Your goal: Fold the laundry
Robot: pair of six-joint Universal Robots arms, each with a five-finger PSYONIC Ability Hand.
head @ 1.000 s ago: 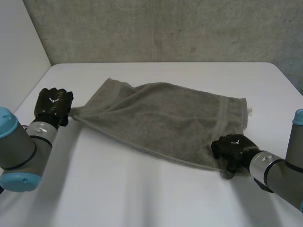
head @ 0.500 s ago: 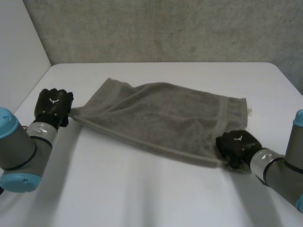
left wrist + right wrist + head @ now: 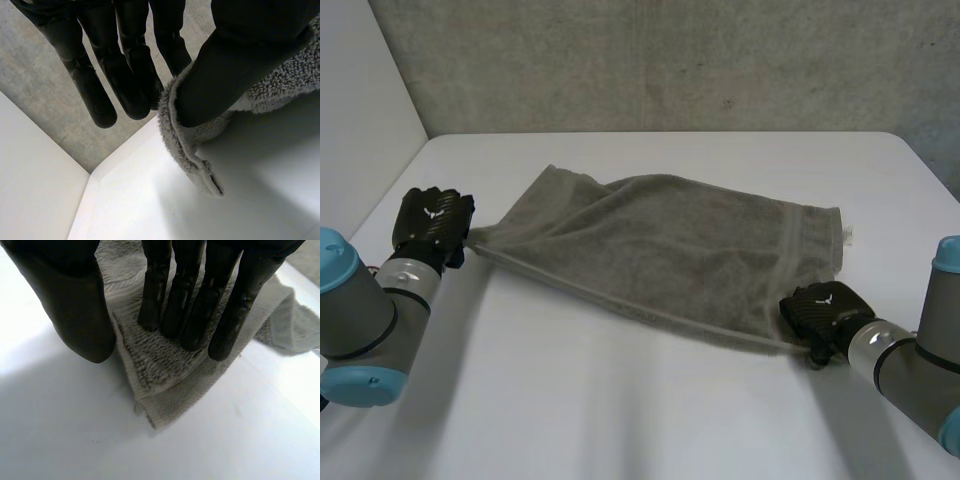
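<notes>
at the lower left corner of the head view the left arm [image 3: 360, 320] comes in, grey joint and light-blue cap, and runs up the frame to the left hand [image 3: 433, 222] at the left middle, its back turned to the camera. at the lower right corner the right arm [image 3: 910, 365] reaches inward to the right hand [image 3: 825, 312], held low over the white desk [image 3: 620, 420], knuckles up.

between the two hands runs the near long edge of a grey towel [image 3: 670, 240], pulled into a taut line slanting from left middle down to lower right and raised just off the desk. in the left wrist view the thumb presses the towel's corner against the fingers [image 3: 125, 75], so this hand is grasping it; a short tip of hem hangs loose below the thumb. in the right wrist view the straight fingers [image 3: 190, 305] lie on top of the other near corner, which is doubled over itself, with the thumb against its edge, closing on the cloth but not yet pinching it.

beyond the taut edge the rest of the towel lies across the middle of the desk, its far left corner rumpled, a woven band crossing its right end. behind the desk stands a grey concrete wall [image 3: 670, 60] along the top of the frame, with a white wall [image 3: 360, 100] at upper left.
</notes>
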